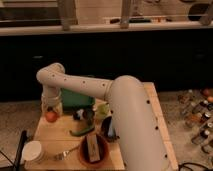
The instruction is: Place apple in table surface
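The apple (51, 116) is a small orange-red fruit at the left end of the table surface (55, 136), low over the wood or just touching it; I cannot tell which. My gripper (50, 109) points down right above the apple and is shut on it. The white arm (100, 90) runs from the lower right across the table to that spot and hides part of the tabletop.
A dark green tray (77, 99) lies just right of the gripper. A pale green fruit (103, 109), a long green pepper (82, 131), a brown bowl (93, 150), a fork (64, 153) and a white cup (32, 150) sit nearby. Bottles (199, 114) stand on the floor, right.
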Robot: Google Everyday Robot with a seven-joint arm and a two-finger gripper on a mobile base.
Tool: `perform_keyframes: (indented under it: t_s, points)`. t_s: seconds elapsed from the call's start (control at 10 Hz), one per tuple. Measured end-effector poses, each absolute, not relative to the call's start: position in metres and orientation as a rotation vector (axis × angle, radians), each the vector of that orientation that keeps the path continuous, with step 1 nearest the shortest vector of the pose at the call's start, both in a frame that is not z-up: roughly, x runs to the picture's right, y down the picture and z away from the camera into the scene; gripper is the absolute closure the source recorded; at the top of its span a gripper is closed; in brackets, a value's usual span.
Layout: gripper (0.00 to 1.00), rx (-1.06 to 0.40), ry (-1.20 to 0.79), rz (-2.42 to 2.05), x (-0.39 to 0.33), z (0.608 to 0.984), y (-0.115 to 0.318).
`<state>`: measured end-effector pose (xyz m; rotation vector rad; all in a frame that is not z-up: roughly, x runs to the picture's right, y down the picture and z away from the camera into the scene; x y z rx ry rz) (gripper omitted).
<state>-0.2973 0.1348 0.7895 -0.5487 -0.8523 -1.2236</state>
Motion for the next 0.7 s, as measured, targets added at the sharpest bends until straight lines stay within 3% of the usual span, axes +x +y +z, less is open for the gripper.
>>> perform_keyframes:
  t_s: [0.3, 0.7]
  points:
    - [0.97, -0.559, -0.871, -1.212, -0.292, 0.794, 0.142]
    - [0.59, -0.585, -0.896, -1.193, -0.285, 0.808, 0.159]
